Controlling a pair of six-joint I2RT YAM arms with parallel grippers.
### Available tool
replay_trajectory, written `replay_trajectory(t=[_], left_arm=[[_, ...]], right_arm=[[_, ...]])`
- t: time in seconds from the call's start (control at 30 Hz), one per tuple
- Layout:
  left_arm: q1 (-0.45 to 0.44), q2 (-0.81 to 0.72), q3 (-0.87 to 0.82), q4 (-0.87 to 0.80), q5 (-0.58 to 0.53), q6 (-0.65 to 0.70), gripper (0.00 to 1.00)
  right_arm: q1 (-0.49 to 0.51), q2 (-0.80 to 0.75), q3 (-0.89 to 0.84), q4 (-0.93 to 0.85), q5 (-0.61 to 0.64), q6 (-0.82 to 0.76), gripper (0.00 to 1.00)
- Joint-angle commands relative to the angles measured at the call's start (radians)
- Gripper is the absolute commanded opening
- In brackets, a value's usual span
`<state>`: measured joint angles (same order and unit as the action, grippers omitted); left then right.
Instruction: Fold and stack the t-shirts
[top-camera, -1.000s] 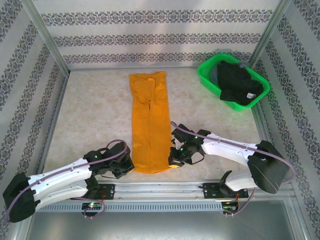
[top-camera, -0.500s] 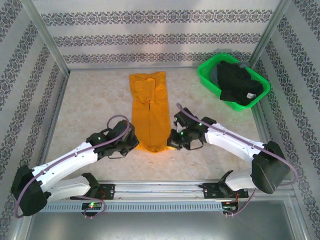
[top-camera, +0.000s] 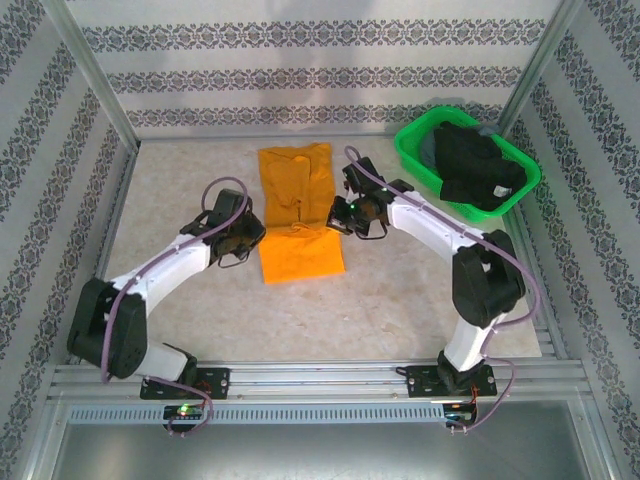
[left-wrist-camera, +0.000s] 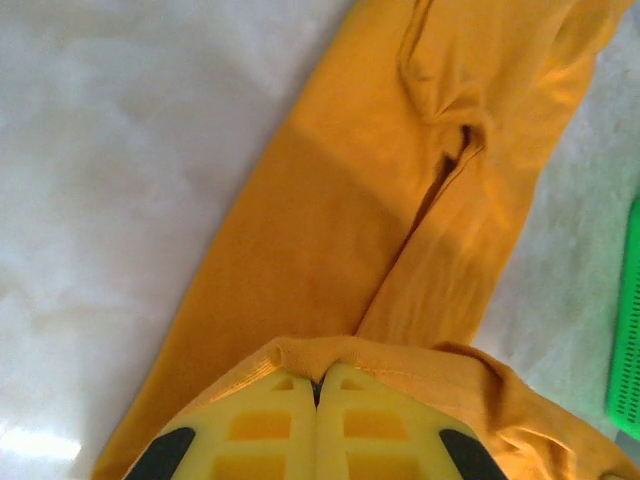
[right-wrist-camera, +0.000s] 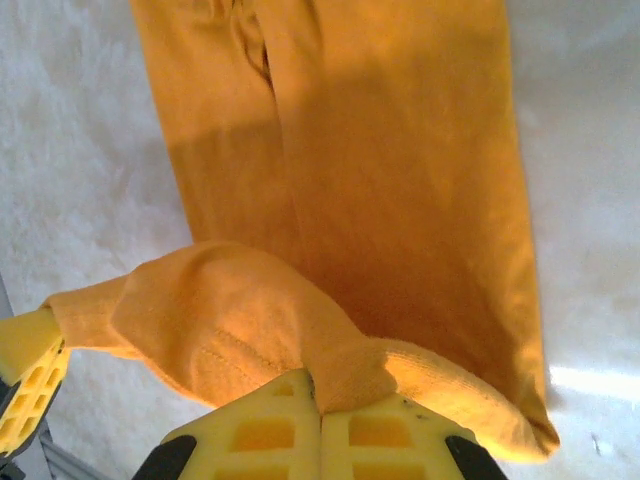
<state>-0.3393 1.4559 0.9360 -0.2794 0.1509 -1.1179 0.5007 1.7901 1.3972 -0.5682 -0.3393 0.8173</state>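
The orange t-shirt (top-camera: 300, 255) lies in a long narrow strip in the middle of the table, its near end doubled back over itself. My left gripper (top-camera: 260, 232) is shut on the hem at the strip's left edge, and the left wrist view shows the cloth (left-wrist-camera: 330, 230) pinched at the gripper (left-wrist-camera: 318, 378). My right gripper (top-camera: 336, 217) is shut on the hem at the right edge. In the right wrist view the gripper (right-wrist-camera: 318, 385) holds a bunched fold of the t-shirt (right-wrist-camera: 400, 180). Black t-shirts (top-camera: 475, 165) are heaped in the basket.
The green plastic basket (top-camera: 415, 150) stands at the far right corner; its edge (left-wrist-camera: 628, 330) shows in the left wrist view. Metal frame posts and patterned walls bound the table. Bare tabletop lies left of the shirt and near the arm bases.
Both grippers have moved away from the near edge toward the far side, carrying the orange t-shirt's near hem with them. The shirt's visible length is now much shorter.
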Motion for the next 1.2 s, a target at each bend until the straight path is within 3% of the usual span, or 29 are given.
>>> replay_trajectory(t=[0.0, 0.53, 0.6, 0.67, 0.77, 0.87, 0.97, 1.17], left_arm=[[0.030, 0.077, 0.064, 0.110, 0.077, 0.089, 0.00], [0.107, 0.374, 0.272, 0.105, 0.143, 0.150, 0.00], [0.118, 0.398, 0.282, 0.108, 0.149, 0.150, 0.12], [0.125, 0.400, 0.287, 0.101, 0.147, 0.157, 0.34], [0.126, 0.324, 0.250, 0.073, 0.111, 0.166, 0.46], [0.117, 0.191, 0.122, 0.072, 0.098, 0.120, 0.50], [0.085, 0.071, -0.027, 0.058, 0.115, 0.030, 0.50], [-0.011, -0.051, -0.243, 0.146, 0.120, -0.185, 0.54]], right_arm=[[-0.017, 0.064, 0.087, 0.006, 0.023, -0.018, 0.00], [-0.104, 0.334, 0.308, 0.011, -0.028, 0.030, 0.00], [-0.117, 0.377, 0.365, -0.003, -0.060, 0.020, 0.18], [-0.131, 0.404, 0.417, -0.014, -0.097, -0.011, 0.36], [-0.152, 0.379, 0.437, -0.044, -0.107, -0.068, 0.49], [-0.174, 0.294, 0.359, -0.063, -0.107, -0.104, 0.54], [-0.171, 0.169, 0.176, -0.038, -0.097, -0.097, 0.54], [-0.122, -0.041, -0.249, 0.170, -0.135, 0.070, 0.54]])
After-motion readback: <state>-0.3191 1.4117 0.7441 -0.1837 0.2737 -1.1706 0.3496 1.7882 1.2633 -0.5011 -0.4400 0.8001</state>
